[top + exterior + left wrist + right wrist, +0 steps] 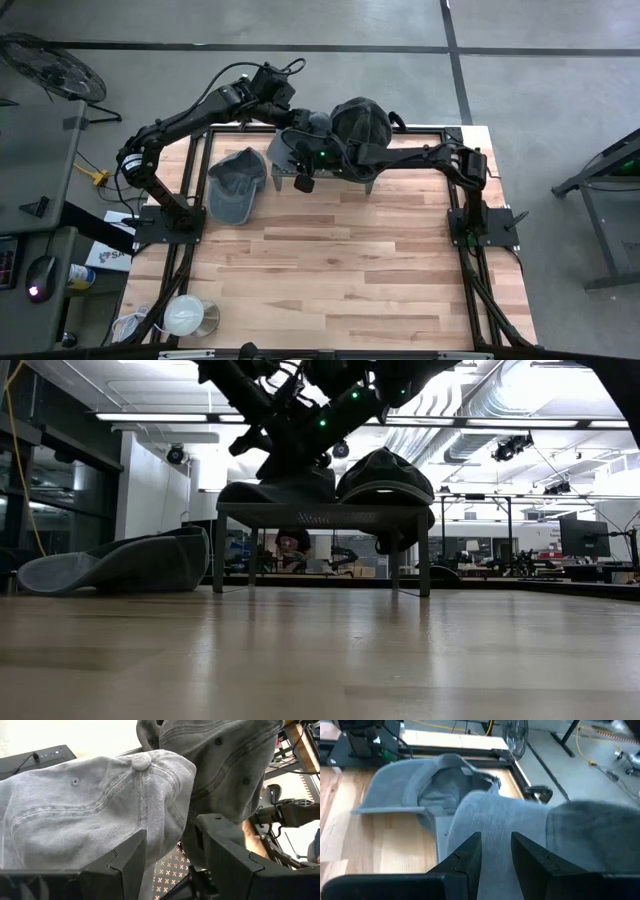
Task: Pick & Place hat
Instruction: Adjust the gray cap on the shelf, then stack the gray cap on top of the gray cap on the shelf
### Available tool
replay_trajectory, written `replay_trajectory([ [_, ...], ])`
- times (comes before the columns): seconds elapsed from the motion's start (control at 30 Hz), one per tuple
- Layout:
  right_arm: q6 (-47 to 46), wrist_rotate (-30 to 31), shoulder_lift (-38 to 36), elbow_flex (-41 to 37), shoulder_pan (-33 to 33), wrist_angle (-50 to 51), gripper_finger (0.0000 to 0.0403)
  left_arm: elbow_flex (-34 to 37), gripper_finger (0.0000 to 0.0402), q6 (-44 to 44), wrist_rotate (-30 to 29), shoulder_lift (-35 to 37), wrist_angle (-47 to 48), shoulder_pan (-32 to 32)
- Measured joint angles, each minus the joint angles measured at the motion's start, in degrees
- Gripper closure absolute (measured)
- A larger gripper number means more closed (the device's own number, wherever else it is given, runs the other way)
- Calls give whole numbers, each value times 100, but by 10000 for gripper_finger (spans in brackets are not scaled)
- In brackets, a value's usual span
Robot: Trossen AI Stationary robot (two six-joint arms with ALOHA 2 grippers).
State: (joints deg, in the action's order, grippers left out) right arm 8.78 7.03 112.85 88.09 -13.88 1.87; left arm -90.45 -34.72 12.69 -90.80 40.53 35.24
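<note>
Two caps sat on the small metal rack (320, 515) at the far edge of the desk (340, 270): a light grey cap (95, 805) and a darker cap (360, 122) touching it on its right-arm side. A third cap (237, 185) lay brim-out on the desk just beside the rack, towards the left arm's base.

The left claw (172, 855) hung low behind the light grey cap's crown, its fingers (127, 857) apart and holding nothing, with the fabric bulging just in front of the gap. The right claw (495, 852) was over the same cap from the other side, its fingers (465, 855) set narrowly with a fold of grey cloth between them; whether they truly pinched that fold could not be told from these views.

The caps looked like washed cotton: light, soft and limp, with a crown that would collapse under a squeeze and only the brim and the seams around the top button (140, 761) giving any stiffness. Nothing about them seemed fragile or slippery. A pinch on the brim edge, or on a gathered fold of crown, seemed the safest hold; a loose fold could slide out, and the neighbouring dark cap might drag along
</note>
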Motion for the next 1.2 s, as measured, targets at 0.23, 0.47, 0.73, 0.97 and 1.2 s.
replay_trajectory([
  [0.23,-105,-76,18,0,-27,106,304,-4,207,37,48,22,-54,-2],
  [0.47,-128,-101,18,0,-25,195,304,-7,207,92,3,186,-192,-2],
  [0.73,-259,-116,18,0,-21,208,304,-4,207,208,-22,471,-168,39],
  [0.97,-394,-133,-39,0,-16,266,304,-4,207,648,-251,871,-74,35],
  [1.2,-532,-122,-274,0,21,335,304,-4,207,777,-296,1114,149,37],
])
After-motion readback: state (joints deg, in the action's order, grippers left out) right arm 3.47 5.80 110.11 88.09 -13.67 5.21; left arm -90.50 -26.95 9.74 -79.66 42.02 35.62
